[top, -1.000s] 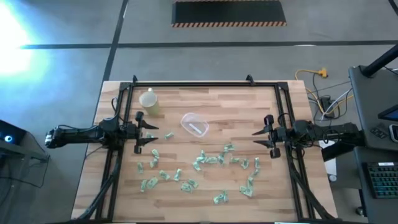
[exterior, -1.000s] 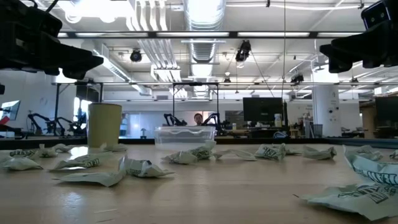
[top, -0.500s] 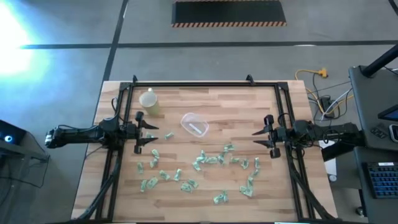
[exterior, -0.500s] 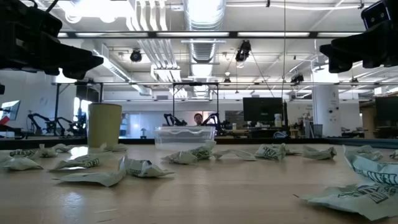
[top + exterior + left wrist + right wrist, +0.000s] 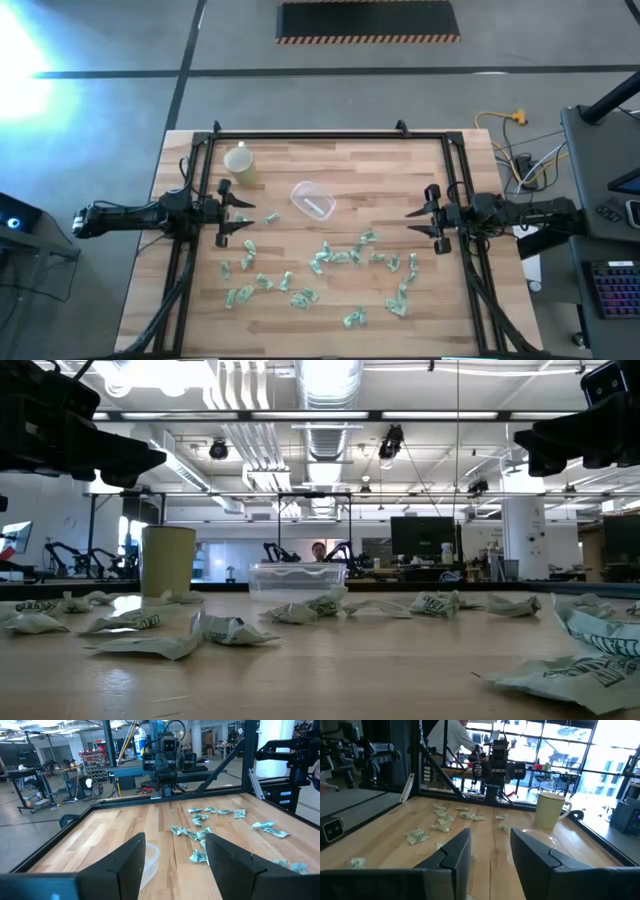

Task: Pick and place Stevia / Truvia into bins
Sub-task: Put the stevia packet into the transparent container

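No pick begun: my left gripper (image 5: 243,216) and right gripper (image 5: 420,217) hover at the surface (image 5: 400,165) edges, jaws open, empty. Next: descend on a sachet (image 5: 271,218) near the tub (image 5: 312,200).

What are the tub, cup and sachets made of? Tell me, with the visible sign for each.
Tub: clear thin plastic, apparently; the wood shows through it.
Cup: opaque pale yellow, matte; plastic or ceramic, can't tell.
Sachets: crinkled printed paper, probably; creased and lying limp.

The sachets (image 5: 150,645) carry dark print too small to read; nothing else bears legible text.
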Controlling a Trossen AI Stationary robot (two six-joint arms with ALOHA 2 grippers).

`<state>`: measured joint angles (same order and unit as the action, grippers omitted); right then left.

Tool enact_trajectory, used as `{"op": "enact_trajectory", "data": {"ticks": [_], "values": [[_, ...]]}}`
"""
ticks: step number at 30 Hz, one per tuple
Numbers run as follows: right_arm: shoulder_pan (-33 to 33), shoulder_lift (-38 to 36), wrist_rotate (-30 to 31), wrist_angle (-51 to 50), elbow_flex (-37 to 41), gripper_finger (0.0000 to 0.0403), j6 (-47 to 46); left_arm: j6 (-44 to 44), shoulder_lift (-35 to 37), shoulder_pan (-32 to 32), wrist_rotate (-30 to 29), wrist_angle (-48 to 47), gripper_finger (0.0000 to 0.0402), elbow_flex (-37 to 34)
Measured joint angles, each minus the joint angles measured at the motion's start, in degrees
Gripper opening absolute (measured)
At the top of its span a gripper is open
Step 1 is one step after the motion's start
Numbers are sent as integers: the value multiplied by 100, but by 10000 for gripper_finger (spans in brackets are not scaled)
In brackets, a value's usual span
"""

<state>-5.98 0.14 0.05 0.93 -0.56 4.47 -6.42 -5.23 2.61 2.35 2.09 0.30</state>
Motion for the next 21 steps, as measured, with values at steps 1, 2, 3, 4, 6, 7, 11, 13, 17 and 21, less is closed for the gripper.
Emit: {"op": "enact_trajectory", "data": {"ticks": [1,2,3,4,6,7,11,13,17,21], "values": [[0,0,0,30,0,128,-2,-2,0,0,-2,0,192,0],[0,-2,-2,59,0,128,-2,-1,1,0,-2,0,192,0],[0,0,-4,91,0,128,-2,-1,1,0,-2,0,192,0],[0,0,-7,115,0,128,-43,-1,2,0,-1,-1,192,0],[0,-2,-7,123,0,128,-364,-1,2,0,-2,0,192,0],[0,-1,-7,124,0,128,-555,-2,1,0,-1,0,192,0],[0,0,-7,125,0,128,-880,-2,0,0,-2,0,192,0],[0,0,-4,125,0,128,-872,-2,2,0,-2,0,192,0],[0,0,-4,139,0,128,-944,-2,1,0,-2,12,192,0],[0,0,-4,252,0,128,-617,9,0,0,5,460,192,0]]}}
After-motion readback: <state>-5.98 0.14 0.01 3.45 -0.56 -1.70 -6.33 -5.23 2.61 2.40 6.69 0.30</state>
